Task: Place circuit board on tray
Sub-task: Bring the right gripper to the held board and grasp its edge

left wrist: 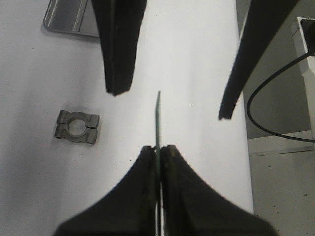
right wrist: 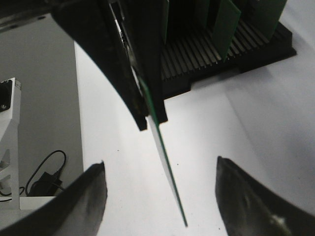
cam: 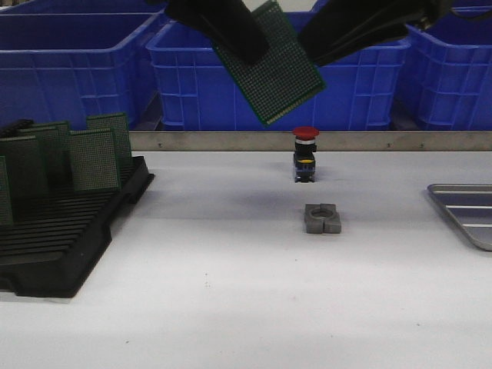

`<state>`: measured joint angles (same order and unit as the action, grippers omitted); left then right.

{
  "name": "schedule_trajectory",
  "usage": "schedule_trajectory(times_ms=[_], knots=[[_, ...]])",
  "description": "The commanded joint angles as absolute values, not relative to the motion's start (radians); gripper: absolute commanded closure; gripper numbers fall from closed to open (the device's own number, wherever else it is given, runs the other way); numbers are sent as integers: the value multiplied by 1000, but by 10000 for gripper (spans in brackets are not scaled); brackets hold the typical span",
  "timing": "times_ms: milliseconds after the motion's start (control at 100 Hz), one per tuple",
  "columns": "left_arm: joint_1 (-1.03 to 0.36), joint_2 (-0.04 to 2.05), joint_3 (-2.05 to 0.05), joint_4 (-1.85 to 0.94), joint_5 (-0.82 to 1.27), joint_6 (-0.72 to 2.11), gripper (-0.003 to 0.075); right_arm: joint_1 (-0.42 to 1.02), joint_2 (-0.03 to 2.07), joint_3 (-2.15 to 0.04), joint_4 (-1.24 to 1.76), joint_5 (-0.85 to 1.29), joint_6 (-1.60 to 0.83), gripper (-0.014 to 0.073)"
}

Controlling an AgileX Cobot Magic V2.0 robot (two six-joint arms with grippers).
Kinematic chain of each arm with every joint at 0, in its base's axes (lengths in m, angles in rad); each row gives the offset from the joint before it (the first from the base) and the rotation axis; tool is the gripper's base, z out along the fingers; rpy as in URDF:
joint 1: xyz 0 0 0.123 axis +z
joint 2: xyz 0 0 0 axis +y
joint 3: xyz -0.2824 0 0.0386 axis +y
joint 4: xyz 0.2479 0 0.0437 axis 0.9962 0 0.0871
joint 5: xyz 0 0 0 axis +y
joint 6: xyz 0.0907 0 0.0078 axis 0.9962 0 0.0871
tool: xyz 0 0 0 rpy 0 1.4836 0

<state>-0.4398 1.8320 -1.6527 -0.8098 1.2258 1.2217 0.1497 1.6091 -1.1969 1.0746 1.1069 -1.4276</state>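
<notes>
Two end effectors meet high above the bench. The left end effector point(left wrist: 158, 150) is clamped on one edge of the circuit board point(cam: 269, 65), its fingers pressed flat on both faces. The right end effector point(right wrist: 160, 196) stands with its fingers spread wide on either side of the board's free end, touching nothing.

In the front view the board hangs tilted in mid-air, in front of the blue crates point(cam: 361, 77) and well above the bench point(cam: 231, 307). It is a thin green perforated prototype board: probably light and stiff, and it shows no sag though held from one end only. Its faces are covered with a dense grid of holes; a grip near an edge could let it pivot or slip; a hold further in on the flat faces, across the thickness, seems safest.

Below sit a grey split clamp block point(cam: 322, 218) and a red emergency-stop button point(cam: 306, 154). The tray point(cam: 465, 211) lies at the bench's right edge, well apart from the board. More boards stand in the black slotted rack point(cam: 69, 231) on the left.
</notes>
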Motion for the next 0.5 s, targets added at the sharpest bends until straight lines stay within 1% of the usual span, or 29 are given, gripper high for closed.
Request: schedule_trajectory(times_ms=[0,120,220,290,330,360,430,490], knots=[[-449,1779,-1682,-880,1277,1214,738,171,1604,-1243,1142,1112,-1441,96],[-449,1779,-1682,-880,1277,1214,738,194,1630,-1252,1142,1109,-1441,104],[-449,1779,-1682,-880,1277,1214,738,202,1637,-1253,1142,1105,-1441,172],[-449,1779,-1682,-880,1277,1214,738,202,1637,-1253,1142,1105,-1441,256],[-449,1779,-1682,-880,1277,1214,738,202,1637,-1253,1142,1105,-1441,326],[-449,1779,-1682,-880,1277,1214,738,202,1637,-1253,1142,1105,-1441,356],[-449,1779,-1682,-880,1277,1214,738,202,1637,-1253,1142,1105,-1441,466],[-449,1779,-1682,-880,1277,1214,738,202,1637,-1253,1142,1105,-1441,540]])
